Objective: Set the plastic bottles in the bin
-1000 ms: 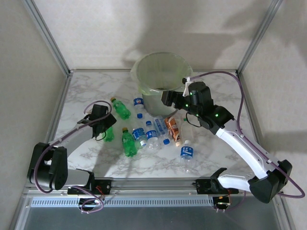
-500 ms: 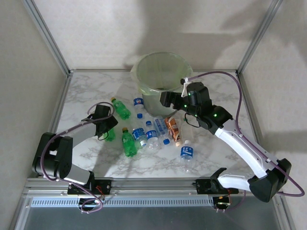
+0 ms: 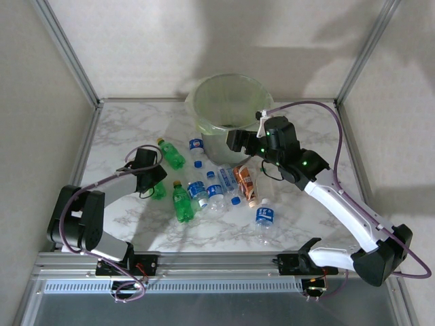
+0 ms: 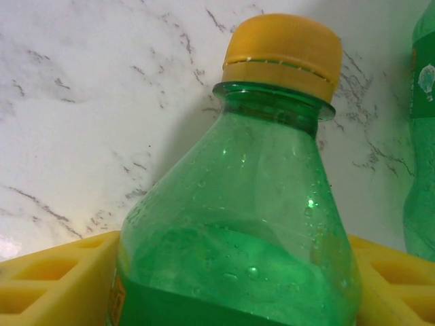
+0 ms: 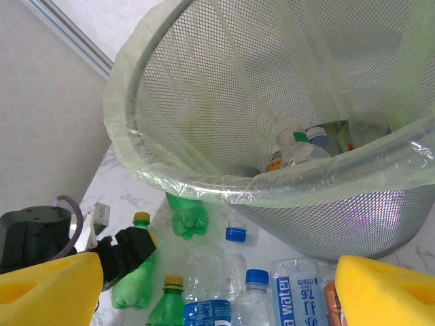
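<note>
Since a second ago the left arm's elbow has swung up and inward while its wrist stayed low over the same spot, and the right arm has stayed practically still by the bin.

On the marble table (image 3: 115,129) the bin (image 3: 228,78) stands at the far middle, with a few bottles already lying on its bottom (image 5: 296,146). Most of the plastic bottles (image 3: 217,190) lie scattered on the table just in front of it, between the two arms.

The right end effector (image 3: 234,140) hovers by the bin's near rim with its yellow pads (image 5: 47,288) spread wide and nothing between them.

The left end effector (image 3: 151,178) is down at the left of the scatter, over a green bottle (image 3: 155,191) lying apart from the rest. In the left wrist view that bottle (image 4: 238,224) sits between the pads, one at each flank just below its shoulder; whether they already press on it I cannot tell.

The step in hand looks like picking up this bottle. To do it well, close on the body, not the tapered neck under the yellow cap (image 4: 282,47). The thin wall will probably give, so squeeze gently, lift straight up, and carry it high enough to pass over the bin's rim and clear of the right arm.
</note>
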Controlling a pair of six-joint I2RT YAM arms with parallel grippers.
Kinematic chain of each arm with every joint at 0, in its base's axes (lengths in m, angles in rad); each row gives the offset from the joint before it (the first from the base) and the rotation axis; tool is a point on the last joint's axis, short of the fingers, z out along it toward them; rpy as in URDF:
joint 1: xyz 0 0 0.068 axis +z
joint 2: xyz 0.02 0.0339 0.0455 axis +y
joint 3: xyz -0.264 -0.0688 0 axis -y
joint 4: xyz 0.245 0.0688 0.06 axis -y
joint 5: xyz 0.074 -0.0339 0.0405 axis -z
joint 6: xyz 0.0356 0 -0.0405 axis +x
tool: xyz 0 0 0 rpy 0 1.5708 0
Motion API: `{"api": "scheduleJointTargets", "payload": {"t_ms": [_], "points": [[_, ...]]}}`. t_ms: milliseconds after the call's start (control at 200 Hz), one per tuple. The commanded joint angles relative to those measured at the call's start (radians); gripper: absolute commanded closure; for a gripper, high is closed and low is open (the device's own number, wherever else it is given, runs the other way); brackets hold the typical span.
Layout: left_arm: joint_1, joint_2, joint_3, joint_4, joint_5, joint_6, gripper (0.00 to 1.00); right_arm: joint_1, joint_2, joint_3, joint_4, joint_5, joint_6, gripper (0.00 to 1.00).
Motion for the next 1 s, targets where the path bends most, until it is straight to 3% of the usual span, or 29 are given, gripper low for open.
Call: {"api": "scheduleJointTargets", "payload": {"t_ms": [0, 506, 721, 991], "points": [[0.011, -0.024, -0.021, -0.013, 0.011, 0.016, 0.37, 0.008, -0.007, 0.0, 0.007, 0.006, 0.005, 0.11], [0.01, -0.246, 0.046, -0.135, 0.054, 0.0, 0.4, 0.008, -0.033, -0.016, 0.007, 0.022, 0.011, 0.12], [-0.007, -0.372, 0.187, -0.188, 0.121, -0.005, 0.41, 0.009, -0.042, -0.035, 0.025, 0.016, 0.02, 0.11], [-0.073, -0.391, 0.398, -0.172, 0.191, -0.025, 0.41, 0.008, -0.052, -0.041, 0.039, 0.005, 0.028, 0.12]]}}
